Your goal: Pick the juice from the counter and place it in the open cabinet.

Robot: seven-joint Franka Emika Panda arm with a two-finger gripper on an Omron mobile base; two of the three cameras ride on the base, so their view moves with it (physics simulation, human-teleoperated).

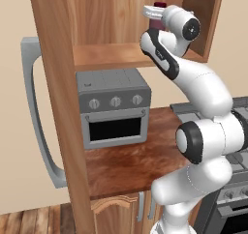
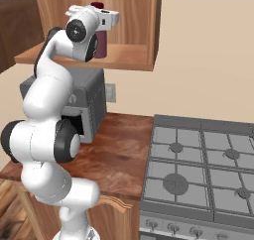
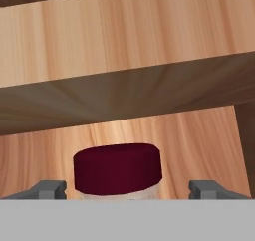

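— Lowest down? 
— Reddish-brown counter (image 1: 131, 163), with a grey toaster oven (image 1: 114, 107) standing on it, pushed to the back.

— And right of the toaster oven? 
— Bare glossy wood, then a grey stove (image 2: 198, 169) butting against the counter's edge.

— Above the toaster oven? 
— Plank shelf (image 1: 111, 54) of the cabinet (image 2: 144, 30), carrying the juice (image 2: 100, 45) upright, above the toaster oven's right end. Hard to tell whether quite touching the plank.

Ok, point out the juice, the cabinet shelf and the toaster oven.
juice (image 2: 101, 48), right base view, on the bottle's dark body below the hand.
cabinet shelf (image 1: 104, 56), left base view, on the bare plank left of the arm.
toaster oven (image 1: 115, 129), left base view, on its dark door glass.
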